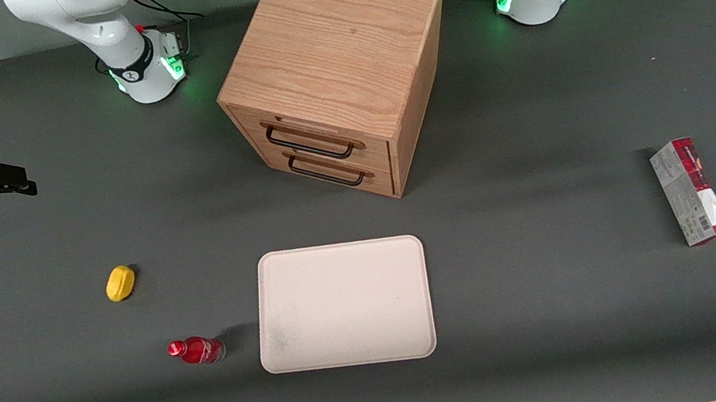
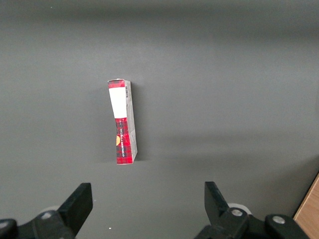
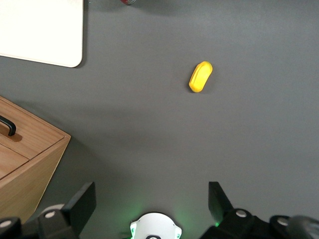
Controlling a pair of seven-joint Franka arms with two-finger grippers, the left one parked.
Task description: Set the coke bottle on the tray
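Honestly, I am hanging high with my gripper (image 3: pixel 149 204) spread wide and holding nothing, well apart from the coke bottle (image 1: pixel 197 350), which is lying on its side just beside the tray (image 1: pixel 344 304). I am worrying it may roll (glossy, round) if my fingers are closing off-centre, or nudging the yellow lump (image 1: pixel 120 283) nearby.

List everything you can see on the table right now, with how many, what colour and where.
coke bottle: one, red, lying on the table beside the tray.
tray: one, cream-white, in front of the drawer cabinet.
yellow lump: one, yellow, farther from the front camera than the bottle.
drawer cabinet: one, wooden, two black handles.
carton: one, red and grey, toward the parked arm's end.
claw: one, black, open, raised at the working arm's end.
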